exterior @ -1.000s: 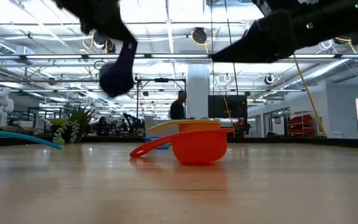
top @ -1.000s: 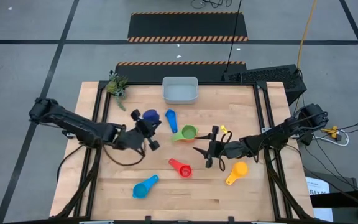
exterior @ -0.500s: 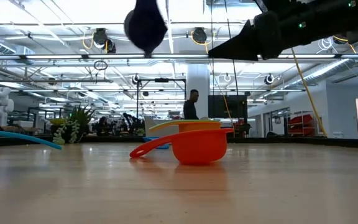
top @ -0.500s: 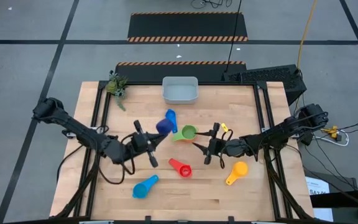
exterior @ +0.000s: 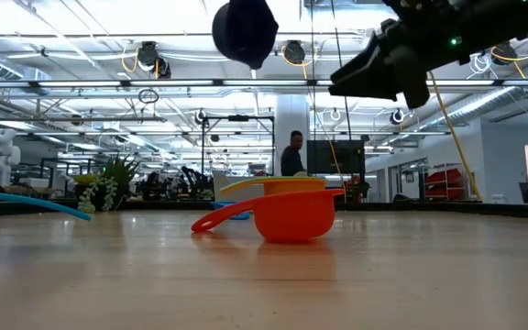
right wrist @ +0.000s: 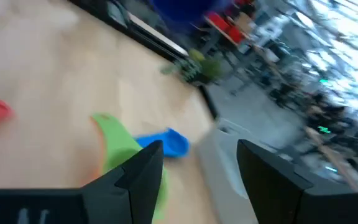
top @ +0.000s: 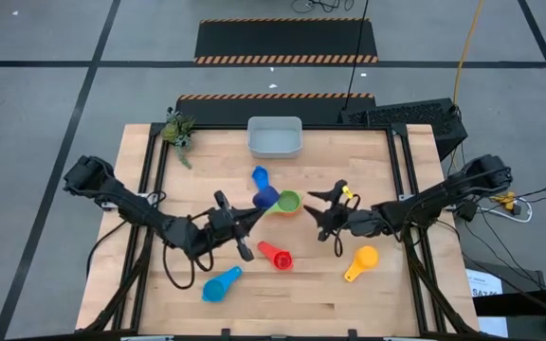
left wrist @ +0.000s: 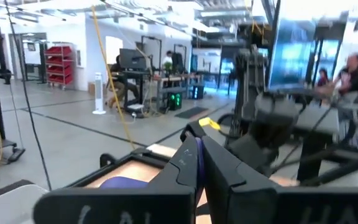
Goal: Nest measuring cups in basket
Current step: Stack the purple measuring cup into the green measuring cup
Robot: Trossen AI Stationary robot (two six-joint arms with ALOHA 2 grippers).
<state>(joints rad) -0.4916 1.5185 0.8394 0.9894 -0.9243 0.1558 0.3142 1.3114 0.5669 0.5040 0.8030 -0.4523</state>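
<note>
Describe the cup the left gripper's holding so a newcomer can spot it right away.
Start at the pale basket at the table's far edge and come toward the table's middle. Past the blue cup lying on the wood, the navy measuring cup hangs in the air beside the green cup, pinched by its handle in the left gripper. It is the darkest cup and the only one off the table.

You had bare wood all around the basket (top: pixel 274 138) at the back of the table (top: pixel 387 294). Only the little plant (top: pixel 177 130) stood near it, at the back left corner. In the middle, the blue cup (top: pixel 259 176), green cup (top: pixel 286 201) and red cup (top: pixel 275 254) crowded the way. The front edge lay bare past the light blue cup (top: pixel 221 284) and orange cup (top: pixel 361 260).
</note>
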